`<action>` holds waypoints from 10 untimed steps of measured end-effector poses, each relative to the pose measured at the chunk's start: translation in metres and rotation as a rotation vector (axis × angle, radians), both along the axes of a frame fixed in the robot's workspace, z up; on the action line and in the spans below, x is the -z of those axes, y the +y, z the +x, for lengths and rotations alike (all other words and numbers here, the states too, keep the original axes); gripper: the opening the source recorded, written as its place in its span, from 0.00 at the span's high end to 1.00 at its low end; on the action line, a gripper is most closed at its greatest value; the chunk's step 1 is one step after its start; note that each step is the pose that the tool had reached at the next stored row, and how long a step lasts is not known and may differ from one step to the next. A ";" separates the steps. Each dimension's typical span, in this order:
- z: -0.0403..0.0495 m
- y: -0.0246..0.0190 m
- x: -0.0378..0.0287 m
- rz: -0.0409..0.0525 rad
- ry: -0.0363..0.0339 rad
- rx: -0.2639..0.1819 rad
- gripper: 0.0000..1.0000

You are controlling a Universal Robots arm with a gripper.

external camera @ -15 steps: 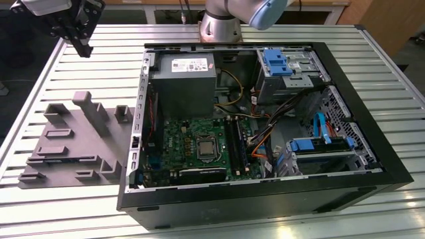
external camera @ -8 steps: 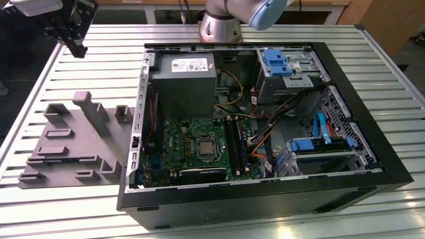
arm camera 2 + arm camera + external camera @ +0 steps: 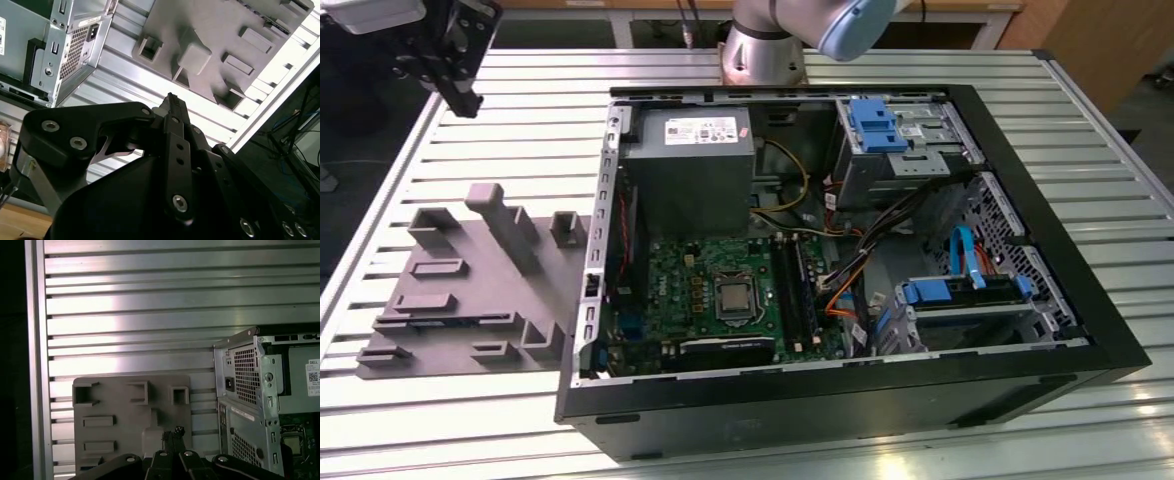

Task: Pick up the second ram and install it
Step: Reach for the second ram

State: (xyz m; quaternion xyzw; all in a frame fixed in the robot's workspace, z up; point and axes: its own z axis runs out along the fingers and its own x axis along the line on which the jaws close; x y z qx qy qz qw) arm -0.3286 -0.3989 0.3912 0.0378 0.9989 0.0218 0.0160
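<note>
Second ram: it's the thin dark stick in the long slotted holder on the grey fixture plate [image 3: 454, 300]; the pics don't let me say whether a stick sits in the long black slots [image 3: 798, 290] on the green motherboard [image 3: 707, 270]. Gripper [image 3: 464, 100] hangs at the far corner of the slatted aluminium table [image 3: 494, 410] on the exterior view's left, beyond the fixture plate and well apart from the open PC case [image 3: 854, 400]. In both wrist views the gripper [image 3: 172, 102] [image 3: 173, 432] has its black fingers pressed together, tips meeting in a narrow point, and it's poised above the fixture plate [image 3: 225, 30] [image 3: 130, 415], not touching it. Case lies on its side w/ the side panel off, just beside the plate; its perforated rear corner shows in both wrist views [image 3: 75, 45] [image 3: 245, 385]. Inside: grey power-supply box [image 3: 687, 180] at the far end, motherboard below it w/ the CPU socket [image 3: 736, 297] about mid-board, slots just to the socket's right in the exterior view. Blue drive caddies [image 3: 874, 125] sit on the exterior view's right side of the case, orange and yellow cables running between them and the board. Arm base [image 3: 767, 45] stands behind the case
</note>
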 end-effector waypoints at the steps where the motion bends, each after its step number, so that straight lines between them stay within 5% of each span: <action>1: -0.0015 0.0000 0.0001 0.0000 0.0000 0.000 0.89; 10: -0.0156 0.0000 0.0004 0.0000 0.0001 0.000 0.89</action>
